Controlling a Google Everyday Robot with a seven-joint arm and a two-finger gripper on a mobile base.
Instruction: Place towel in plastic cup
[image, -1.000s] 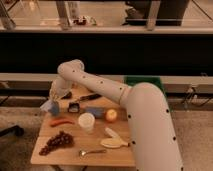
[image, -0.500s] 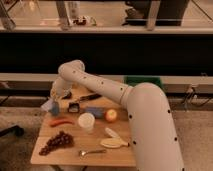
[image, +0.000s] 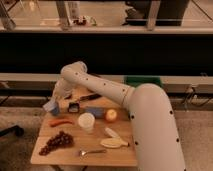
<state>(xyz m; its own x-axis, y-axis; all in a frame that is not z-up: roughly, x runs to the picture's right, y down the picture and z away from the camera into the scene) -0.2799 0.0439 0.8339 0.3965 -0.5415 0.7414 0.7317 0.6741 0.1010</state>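
**A:** Gripper (image: 58, 95), position?

**B:** Low over the left rear corner of the wooden table (image: 70, 158), at the end of the white arm (image: 102, 86), which reaches in from the right. It is together; cannot tell whether it is clamped on anything thin.

**A:** Towel?

**B:** The towel (image: 50, 106) is a pale bluish bundle at the table's left edge, just below the gripper. Cannot tell whether the two are touching.

**A:** Plastic cup?

**B:** The plastic cup (image: 86, 121) is white and upright, near mid-table. It stands apart from the towel, to the towel's right and nearer the front.

**A:** Other items, working outward?

**B:** A small dark object (image: 74, 106) sits right of the towel, with a dark-handled tool (image: 90, 96) behind it. A red pepper (image: 61, 121) lies between towel and cup. A blue block (image: 94, 111) sits just behind the cup, with an apple (image: 111, 115) beside it on the right. Grapes (image: 56, 142) are at front left, a fork (image: 93, 151) at front centre and a banana (image: 114, 143) at front right, close to the robot's body. A green bin (image: 143, 81) stands behind the arm.
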